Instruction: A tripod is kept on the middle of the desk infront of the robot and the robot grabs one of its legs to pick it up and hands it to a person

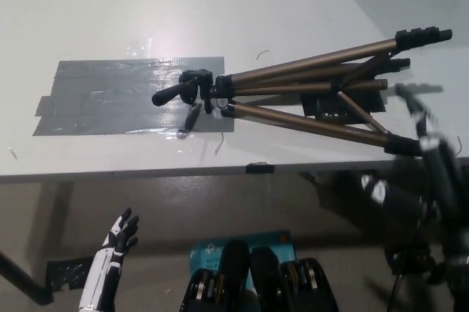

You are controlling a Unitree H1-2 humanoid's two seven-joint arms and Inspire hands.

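A bronze tripod with black fittings lies on its side on the white desk, its head over a grey tape patch and its legs spread toward the right edge. My black right hand is blurred at the right, fingers apart, close to the foot of the nearest leg; whether it touches the leg I cannot tell. My white left hand rests low at the lower left, below the desk's front edge, fingers spread and holding nothing.
A grey tape patch covers the desk's middle left. A small black tab sits on the front edge. Under the desk are a teal box and dark equipment at the right.
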